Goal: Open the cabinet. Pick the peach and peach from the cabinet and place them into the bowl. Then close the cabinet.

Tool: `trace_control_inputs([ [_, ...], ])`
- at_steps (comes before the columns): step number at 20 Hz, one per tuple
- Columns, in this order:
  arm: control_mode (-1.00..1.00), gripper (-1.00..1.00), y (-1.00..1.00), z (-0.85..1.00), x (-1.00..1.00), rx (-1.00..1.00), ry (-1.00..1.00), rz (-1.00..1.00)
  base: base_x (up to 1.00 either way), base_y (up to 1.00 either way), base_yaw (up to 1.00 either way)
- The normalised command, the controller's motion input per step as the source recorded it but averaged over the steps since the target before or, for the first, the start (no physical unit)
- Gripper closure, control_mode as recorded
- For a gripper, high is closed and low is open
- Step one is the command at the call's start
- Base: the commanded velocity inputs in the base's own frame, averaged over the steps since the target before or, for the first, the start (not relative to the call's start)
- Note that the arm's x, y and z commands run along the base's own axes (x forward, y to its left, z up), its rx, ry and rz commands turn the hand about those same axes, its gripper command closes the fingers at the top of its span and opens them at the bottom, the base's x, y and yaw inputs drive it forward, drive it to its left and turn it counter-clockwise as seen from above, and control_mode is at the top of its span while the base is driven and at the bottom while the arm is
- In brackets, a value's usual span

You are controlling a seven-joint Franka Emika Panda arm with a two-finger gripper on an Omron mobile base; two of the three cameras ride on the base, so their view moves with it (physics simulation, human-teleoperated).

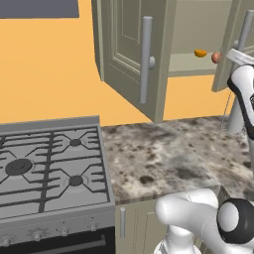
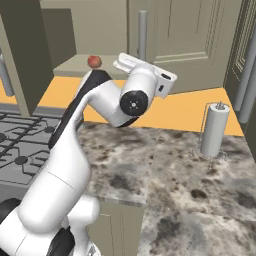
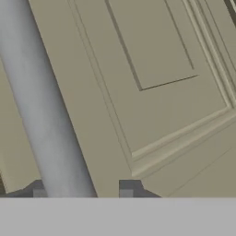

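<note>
Gripper (image 3: 83,190) pressed close against the right door of the cabinet (image 3: 152,92), 2 dark fingertips (image 3: 126,188) low in the hand view with the door's grey bar handle (image 3: 44,106) running up between them; tips standing either side of that bar, though cannot tell whether actually touching or clamped. Both doors swung open: left door (image 1: 131,49) angled out over the counter well to the left of the gripper, its lower edge hanging above the stone; right door close in front of the hand. Orange-yellow peach (image 1: 200,53) and reddish-pink peach (image 1: 216,57) on the inner shelf (image 1: 191,64), side by side and apart, just left of the wrist in the left base view. Below the gripper, speckled stone countertop (image 1: 163,158), bare in the middle, open room there. Gas stove (image 1: 49,168) far to the left, paper towel roll (image 2: 215,131) upright to the right. Orange wall (image 1: 44,69) behind. Bowl hidden from sight; right door cut off by the frame edge; fingertips mostly cropped.
</note>
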Motion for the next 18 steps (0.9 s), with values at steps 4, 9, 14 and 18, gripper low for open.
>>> trace_control_inputs([
  [4,-1.00,1.00,-1.00,0.22,-0.76,0.10,0.00,0.04,0.00,0.00,0.00],
  [9,-1.00,1.00,-0.89,0.17,-0.42,0.07,0.00,0.13,0.00,0.00,0.00],
  [14,-1.00,-1.00,-0.40,0.11,-0.14,0.04,0.00,0.10,0.00,0.00,0.00],
  [18,-1.00,-1.00,-0.03,0.01,-0.01,0.00,0.00,0.00,0.00,0.00,0.00],
])
